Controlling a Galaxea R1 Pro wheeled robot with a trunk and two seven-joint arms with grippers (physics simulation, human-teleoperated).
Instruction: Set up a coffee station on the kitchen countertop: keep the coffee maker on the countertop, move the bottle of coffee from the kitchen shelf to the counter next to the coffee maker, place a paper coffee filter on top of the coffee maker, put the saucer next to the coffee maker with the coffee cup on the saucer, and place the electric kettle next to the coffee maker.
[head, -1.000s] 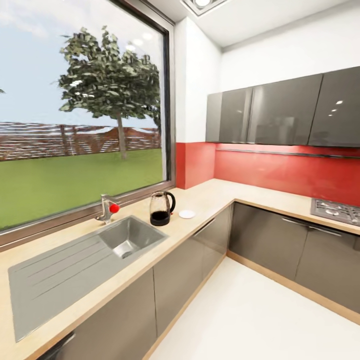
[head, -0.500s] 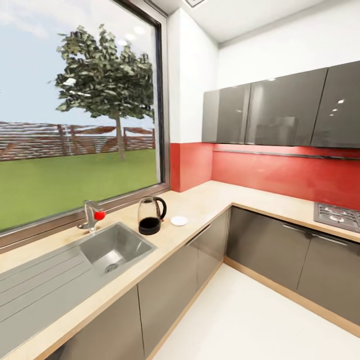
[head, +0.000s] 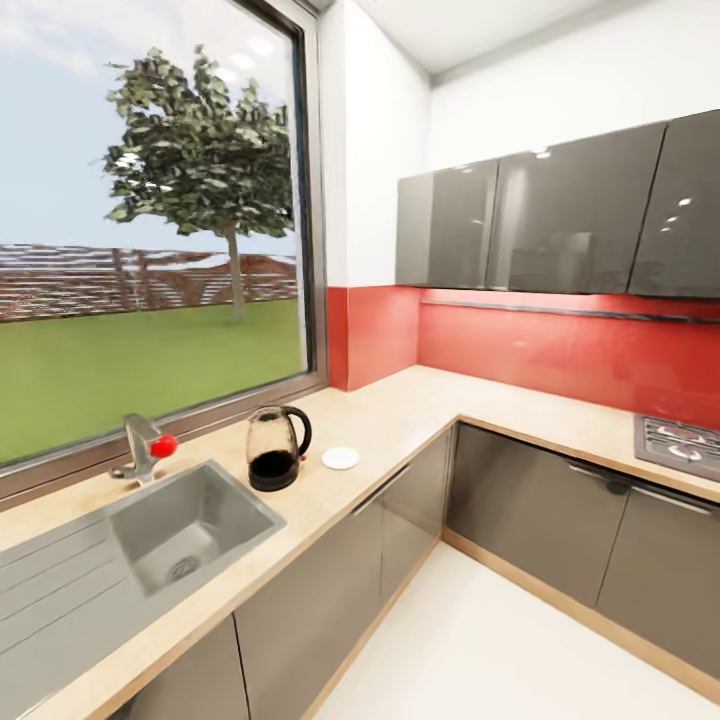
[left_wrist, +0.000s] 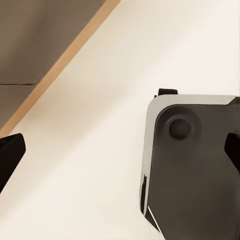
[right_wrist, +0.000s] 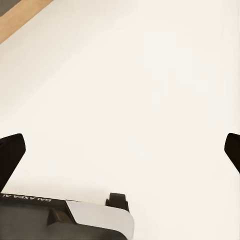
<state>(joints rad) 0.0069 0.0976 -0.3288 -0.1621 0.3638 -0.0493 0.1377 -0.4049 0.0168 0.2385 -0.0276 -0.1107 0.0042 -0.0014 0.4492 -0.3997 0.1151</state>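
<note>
Camera moved forward since a second ago; electric kettle (head: 276, 448) and saucer (head: 340, 458) on tabletop (head: 400, 415) now nearer. Both pincers spread, empty.

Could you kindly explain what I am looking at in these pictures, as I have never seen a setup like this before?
These are simulator renders from a wheeled robot with two arms. The large picture comes from its head camera, looking over a kitchen. On the countertop stand an electric kettle and, apart from it, a small white saucer; a sink with a faucet lies near the window, and a stove sits at the right edge. The other two pictures come from cameras by each arm's end effector, looking down at the pale floor. The dark fingertips stand wide apart, and nothing is held.
</note>
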